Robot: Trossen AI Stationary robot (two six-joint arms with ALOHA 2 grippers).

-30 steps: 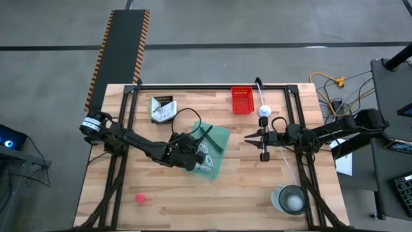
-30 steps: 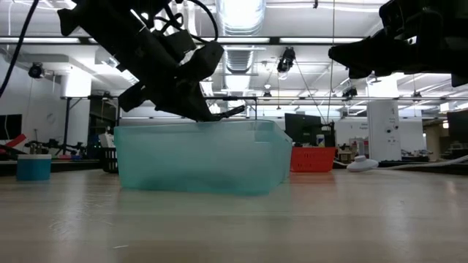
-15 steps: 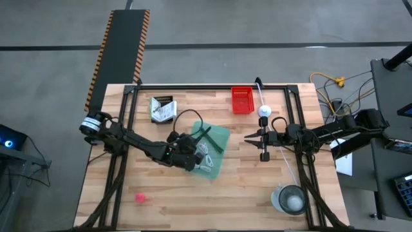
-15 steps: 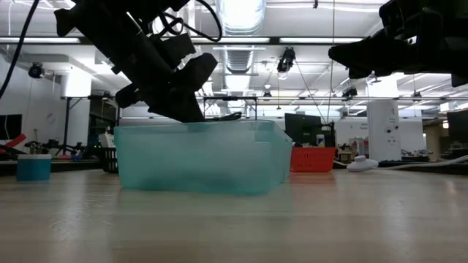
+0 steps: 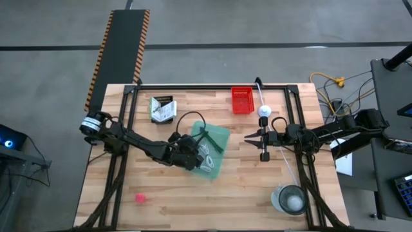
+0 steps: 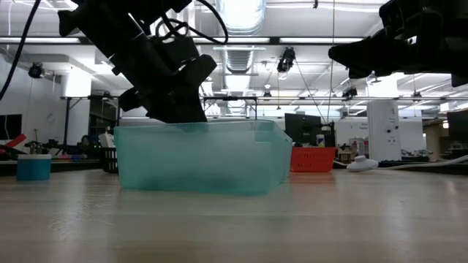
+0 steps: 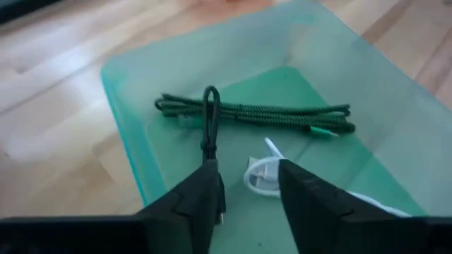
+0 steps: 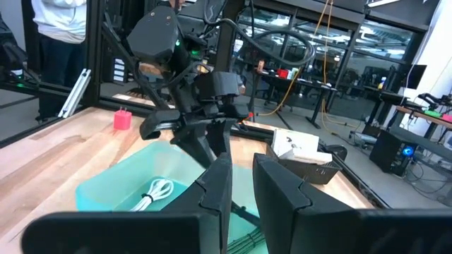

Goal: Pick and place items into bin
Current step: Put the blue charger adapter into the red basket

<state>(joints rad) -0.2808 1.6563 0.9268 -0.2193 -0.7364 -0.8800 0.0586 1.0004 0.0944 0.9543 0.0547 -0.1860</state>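
A translucent green bin (image 5: 212, 153) stands at mid-table. In it lie a dark green braided cable, a thin black cable and white coiled cables (image 7: 260, 176). My left gripper (image 7: 248, 190) hangs open just over the bin's left part, its fingers on either side of the white coil and above it. The right gripper (image 5: 246, 136) hovers to the right of the bin with a narrow gap between its fingers, holding nothing. On the table lie a white printed packet (image 5: 162, 108) near the far left and a pink blob (image 5: 140, 198) near the front left. My left gripper comes at the bin from above, slanting. The black cable, folded across the green one (image 7: 210, 127), reaches to the inner side of one finger (image 7: 205, 190). I cannot tell whether it touches that finger. The other finger is clear of it.
A red basket (image 5: 243, 100) stands at the far edge. Beside it are a white ball and a cord (image 5: 264, 111). A round clear container (image 5: 290, 198) sits near the front right. Bare wood lies in front of the bin. A person (image 8: 60, 17) stands beyond the table.
My left gripper has sunk a little toward the bin. The dark cable end that stuck out past its fingertips above the rim in the low view no longer shows above the rim. The right arm has kept still.
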